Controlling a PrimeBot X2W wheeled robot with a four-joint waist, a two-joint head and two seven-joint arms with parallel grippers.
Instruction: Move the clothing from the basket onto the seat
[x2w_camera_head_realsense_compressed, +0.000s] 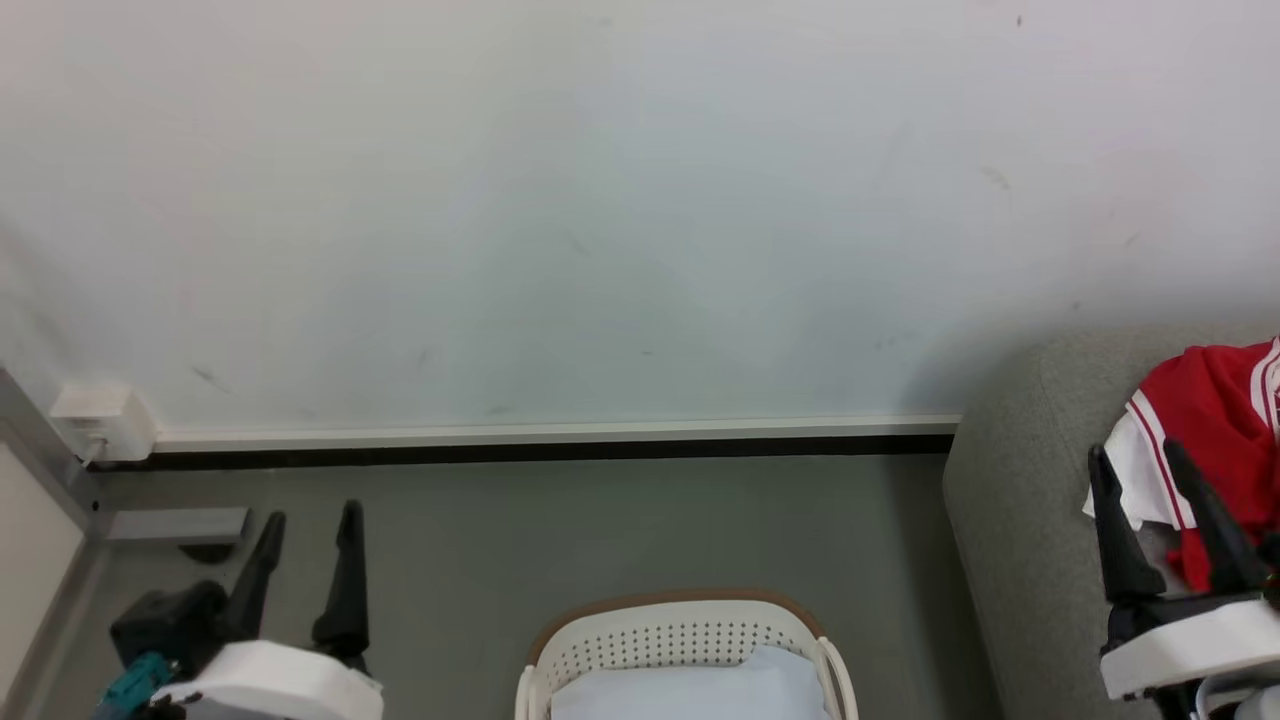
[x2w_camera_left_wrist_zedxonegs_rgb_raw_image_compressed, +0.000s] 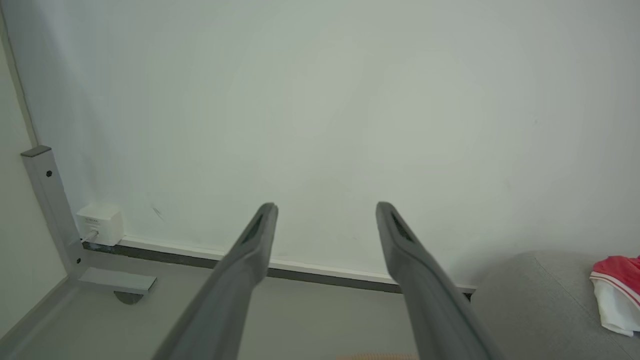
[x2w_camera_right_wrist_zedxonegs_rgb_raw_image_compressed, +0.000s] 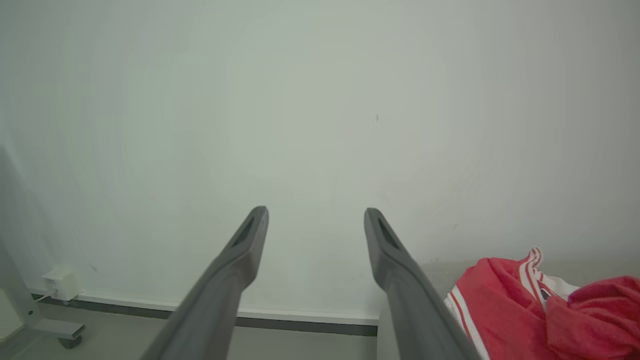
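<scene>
Crumpled red-and-white jersey clothing (x2w_camera_head_realsense_compressed: 1215, 400) is lying on the grey fabric seat (x2w_camera_head_realsense_compressed: 1020, 480) just beyond the right gripper (x2w_camera_head_realsense_compressed: 1136, 452); the cream perforated basket (x2w_camera_head_realsense_compressed: 680, 638) is sitting to its left.

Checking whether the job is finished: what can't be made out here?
- Basket: head view's bottom edge cuts it; a pale sheet hides its floor.
- Clothing on the seat: cropped by the head view's right edge, partly behind the right tool; garment count unclear.

The left hand (x2w_camera_head_realsense_compressed: 311, 516) is being held low at the left, its two dark fingers being kept apart and pointed upward. The right hand (x2w_camera_head_realsense_compressed: 1136, 452) is being held likewise at the right, parted and empty.
</scene>
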